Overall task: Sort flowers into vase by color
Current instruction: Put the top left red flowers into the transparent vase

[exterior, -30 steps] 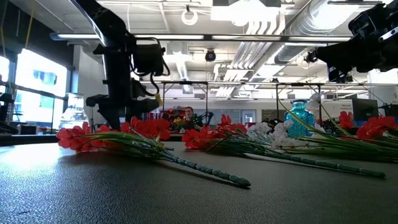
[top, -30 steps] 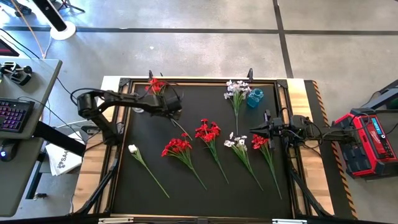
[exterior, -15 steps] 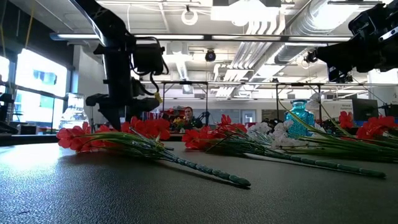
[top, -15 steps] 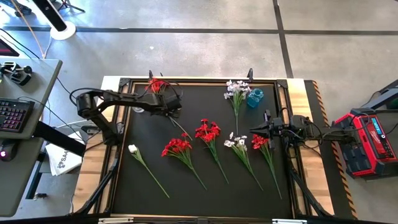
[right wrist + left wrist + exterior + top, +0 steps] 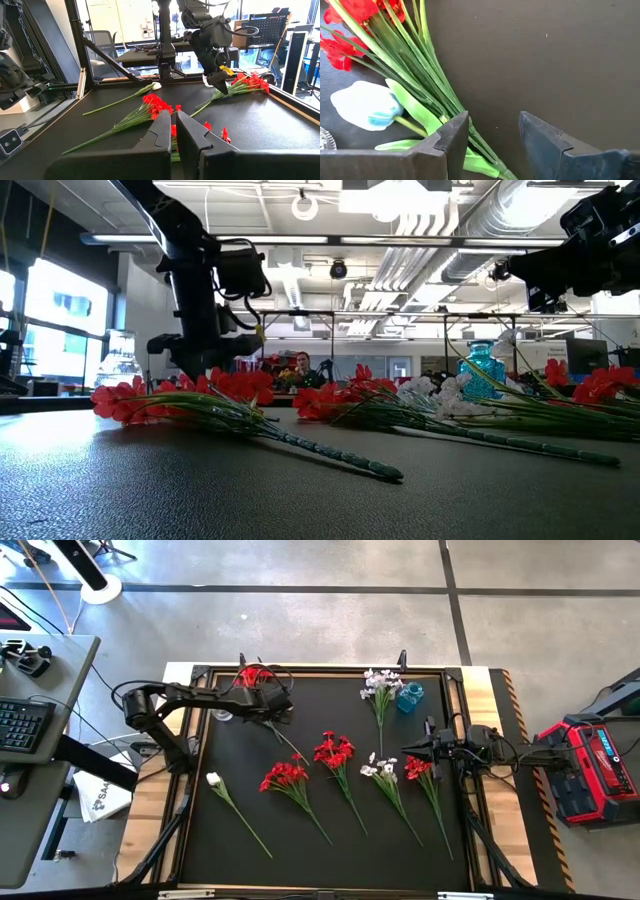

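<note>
Left wrist view: left gripper (image 5: 492, 135) open, stems of red spray (image 5: 415, 65) just beside one finger. Likely light, floppy, slippery; best pinched mid-stem. Farther off, other flowers (image 5: 335, 755) flat on mat (image 5: 300, 850). Right gripper (image 5: 173, 131) nearly closed, empty.

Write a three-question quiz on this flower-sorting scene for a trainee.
1. True or false: the left gripper is open beside green stems.
2. The right gripper hovers nearest to: A) the blue vase, B) a red spray, C) the single white bud.
3. How many red sprays does the high view show?

Key: 1 true; 2 B; 3 four.
</note>
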`<state>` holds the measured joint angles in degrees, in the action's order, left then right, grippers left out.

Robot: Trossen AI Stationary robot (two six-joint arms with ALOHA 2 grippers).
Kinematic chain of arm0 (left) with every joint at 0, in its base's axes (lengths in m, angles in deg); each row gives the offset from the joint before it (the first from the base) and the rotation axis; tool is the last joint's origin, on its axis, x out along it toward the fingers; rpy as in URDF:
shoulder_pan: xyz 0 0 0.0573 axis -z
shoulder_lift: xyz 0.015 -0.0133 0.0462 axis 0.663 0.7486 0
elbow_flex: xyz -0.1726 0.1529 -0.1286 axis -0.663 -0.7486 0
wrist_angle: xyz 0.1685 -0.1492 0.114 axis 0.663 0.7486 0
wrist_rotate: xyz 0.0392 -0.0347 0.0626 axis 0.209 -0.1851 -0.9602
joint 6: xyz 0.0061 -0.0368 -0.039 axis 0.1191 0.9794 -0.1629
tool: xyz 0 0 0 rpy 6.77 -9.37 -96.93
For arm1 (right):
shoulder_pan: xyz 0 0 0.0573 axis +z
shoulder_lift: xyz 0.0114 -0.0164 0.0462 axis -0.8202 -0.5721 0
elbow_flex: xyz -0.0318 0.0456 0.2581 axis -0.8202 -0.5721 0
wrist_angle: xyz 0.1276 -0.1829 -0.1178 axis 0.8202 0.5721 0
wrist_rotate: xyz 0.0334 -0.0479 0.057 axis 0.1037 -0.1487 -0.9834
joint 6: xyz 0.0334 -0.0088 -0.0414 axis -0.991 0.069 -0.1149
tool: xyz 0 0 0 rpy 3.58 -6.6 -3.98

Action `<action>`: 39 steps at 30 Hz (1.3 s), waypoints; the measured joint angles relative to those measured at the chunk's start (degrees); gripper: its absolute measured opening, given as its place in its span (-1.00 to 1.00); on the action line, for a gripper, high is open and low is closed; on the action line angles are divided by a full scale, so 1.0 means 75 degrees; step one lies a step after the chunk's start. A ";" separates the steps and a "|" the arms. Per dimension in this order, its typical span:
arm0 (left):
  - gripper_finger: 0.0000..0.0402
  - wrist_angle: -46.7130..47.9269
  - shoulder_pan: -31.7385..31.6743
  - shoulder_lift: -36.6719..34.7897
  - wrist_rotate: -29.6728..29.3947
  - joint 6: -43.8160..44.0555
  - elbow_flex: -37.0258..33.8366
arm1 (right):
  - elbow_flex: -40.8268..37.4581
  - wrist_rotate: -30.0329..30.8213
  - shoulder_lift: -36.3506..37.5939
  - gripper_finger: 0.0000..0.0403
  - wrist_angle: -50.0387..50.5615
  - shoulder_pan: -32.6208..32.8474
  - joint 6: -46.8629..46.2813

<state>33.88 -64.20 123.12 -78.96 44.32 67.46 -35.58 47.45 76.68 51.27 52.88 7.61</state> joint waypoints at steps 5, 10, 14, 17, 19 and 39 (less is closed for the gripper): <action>-0.21 0.0077 0.0082 0.0000 0.0000 0.0072 -0.0005 | 0.0002 0.0000 0.0001 -1.00 0.0000 -0.0002 0.0000; -0.21 0.0150 0.0186 0.0137 -0.0005 0.0152 -0.0006 | 0.0001 0.0000 0.0000 -1.00 -0.0003 -0.0001 0.0000; -0.21 0.0310 0.0201 0.0623 0.0252 0.0399 -0.0006 | 0.0001 0.0000 0.0000 -1.00 0.0000 0.0000 0.0000; -0.21 0.0252 0.0306 0.0884 0.0338 0.0444 0.0037 | 0.0000 0.0000 0.0000 -1.00 -0.0003 -0.0002 0.0000; -0.21 0.0241 0.0416 0.0937 0.0180 0.0433 0.0053 | 0.0002 0.0000 0.0000 -1.00 0.0000 -0.0002 0.0000; -0.74 0.0247 0.0667 0.0618 0.1090 -0.0259 0.0119 | 0.0002 0.0000 0.0000 -1.00 0.0001 -0.0002 0.0000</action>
<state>35.73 -59.20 127.75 -70.78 42.37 68.35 -35.56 47.45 76.68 51.28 52.86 7.61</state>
